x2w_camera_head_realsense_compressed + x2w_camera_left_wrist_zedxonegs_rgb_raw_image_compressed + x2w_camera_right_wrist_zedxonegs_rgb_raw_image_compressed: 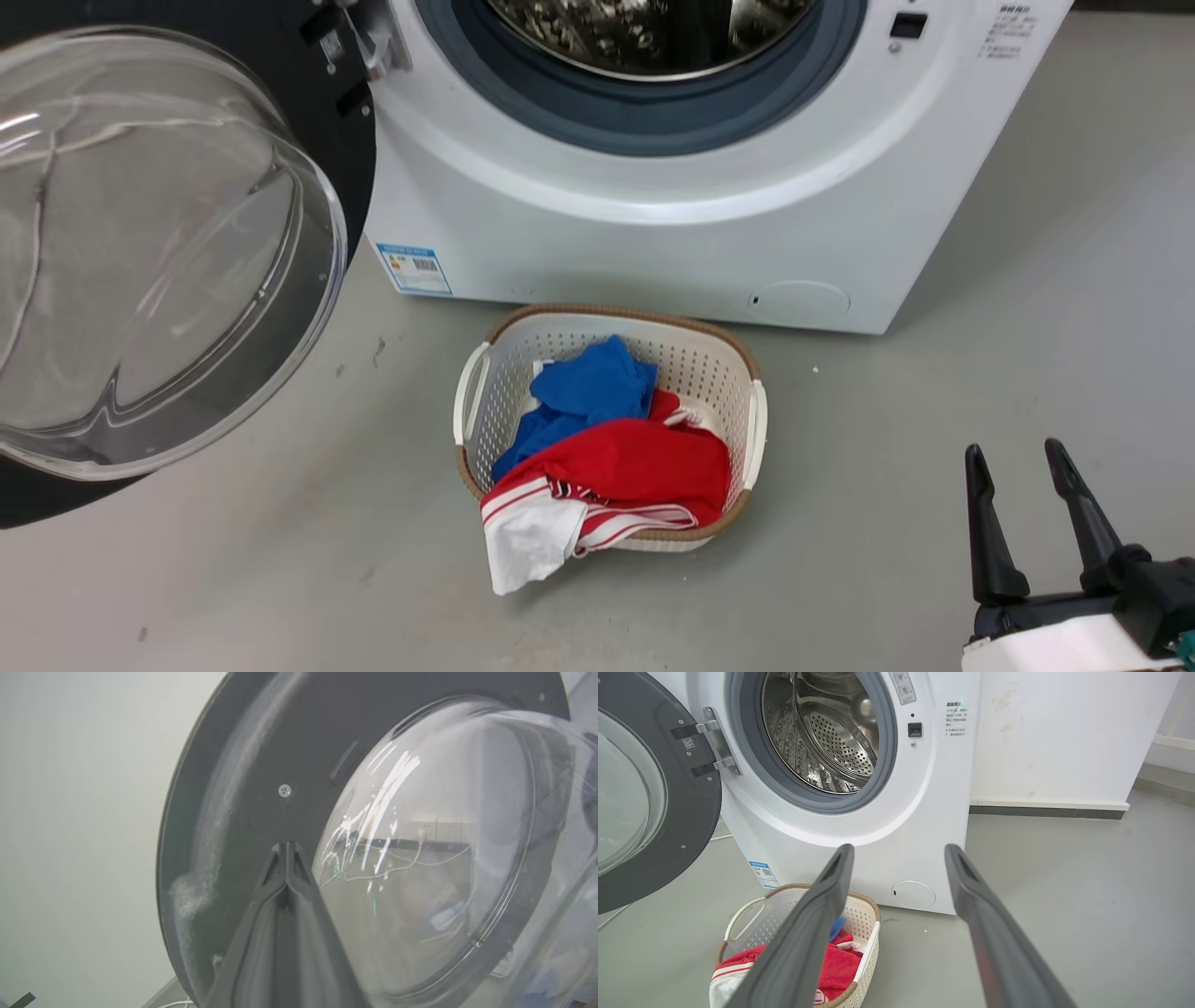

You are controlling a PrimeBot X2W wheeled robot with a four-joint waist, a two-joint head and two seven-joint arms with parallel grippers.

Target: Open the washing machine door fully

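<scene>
The washing machine (pixel 672 233) (pixel 896 826) is a white front-loader with a grey rubber ring and a steel drum (pixel 826 732) showing. Its door (pixel 159 252) (pixel 649 793) (pixel 261 765) stands swung wide to the left on a metal hinge (pixel 717 742), with the clear glass bowl bulging toward me. My left gripper (pixel 286 845) is shut, its tips right at the door's dark inner ring beside the glass bowl (pixel 434 849). My right gripper (pixel 1018 457) (pixel 899 848) is open with nothing between its fingers, well above the floor to the right of the basket.
A white laundry basket (pixel 747 411) (pixel 868 947) with red, blue and white clothes sits on the grey floor right before the machine. A blue label (pixel 414 269) and a small round cover (pixel 803 299) mark the machine's lower front. A white wall (pixel 1064 737) rises on the right.
</scene>
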